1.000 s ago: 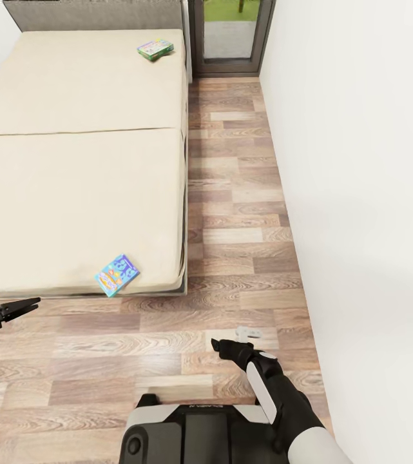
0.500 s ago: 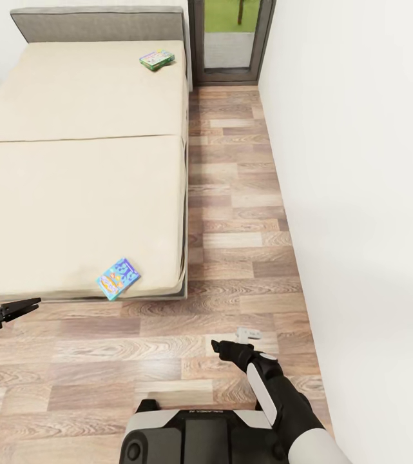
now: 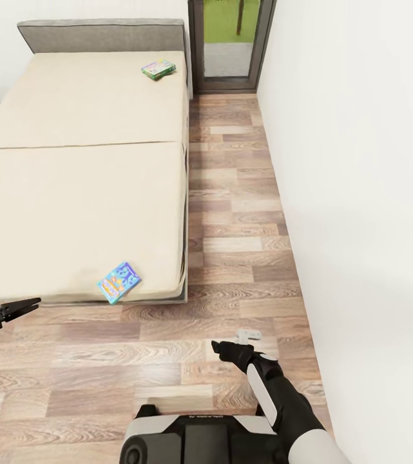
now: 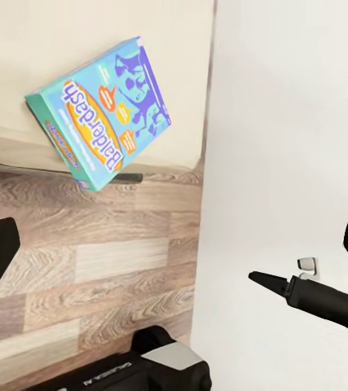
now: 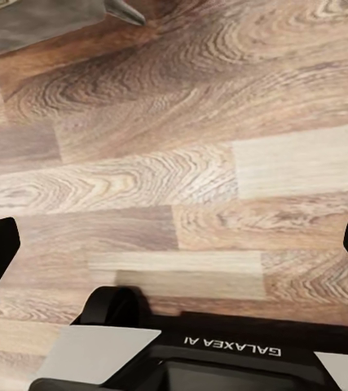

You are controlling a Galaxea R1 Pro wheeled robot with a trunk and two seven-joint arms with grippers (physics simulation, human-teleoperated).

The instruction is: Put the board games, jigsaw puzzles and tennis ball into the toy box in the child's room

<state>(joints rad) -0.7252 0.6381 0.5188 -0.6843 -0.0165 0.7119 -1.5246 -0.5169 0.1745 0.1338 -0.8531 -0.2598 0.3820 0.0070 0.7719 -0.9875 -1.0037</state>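
Two pincers are out in front of us and both carry nothing. Down at our feet we see our own dark base over the wood-plank floor. Our right pincer hangs low above the planks beside the white wall; in the head view its tips look drawn together to a point, while the right wrist view puts the two fingers at opposite edges of the picture with bare floor between them, so we cannot tell how wide it stands. Our left pincer points across the floor just off the foot of the bed, its fingers closed to a narrow tip in the head view, yet the left wrist view shows them wide apart, so we cannot tell there either.

Next up, a blue board game lies flat on the beige mattress, right at the near edge by the corner; the left wrist view catches it too, with blue and orange print and lettering along one side. Farther on, across the long mattress, a green board game rests near the grey headboard, close to the bed's right edge. Beyond that stands a grey-framed window with green outside.
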